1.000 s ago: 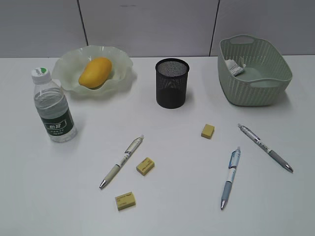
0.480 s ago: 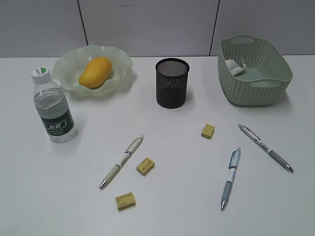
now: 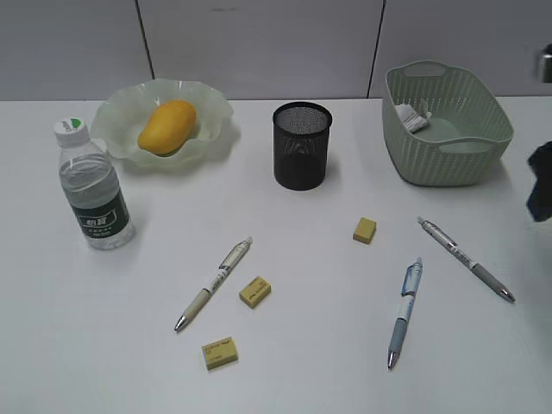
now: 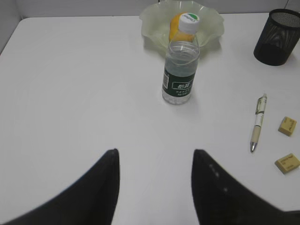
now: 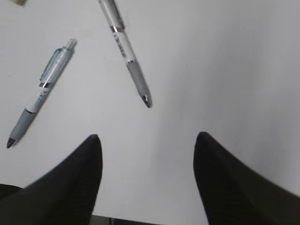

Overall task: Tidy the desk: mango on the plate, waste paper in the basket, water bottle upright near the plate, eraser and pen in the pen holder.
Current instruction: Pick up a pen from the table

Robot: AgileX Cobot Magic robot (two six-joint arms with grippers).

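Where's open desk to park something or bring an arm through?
Bare: front left, below the water bottle; the strip between pen holder and basket; front right corner beyond the grey pen. Crowded: front centre, where the pens and three erasers are scattered.

Our left tool (image 4: 154, 161) fills the lower edge of the left wrist view, its two dark fingers (image 4: 107, 187) parted with nothing between them. Our right tool (image 5: 146, 150) likewise stands spread and empty at the bottom of the right wrist view. In the exterior view, only a dark part of our right arm (image 3: 541, 179) shows at the right edge.
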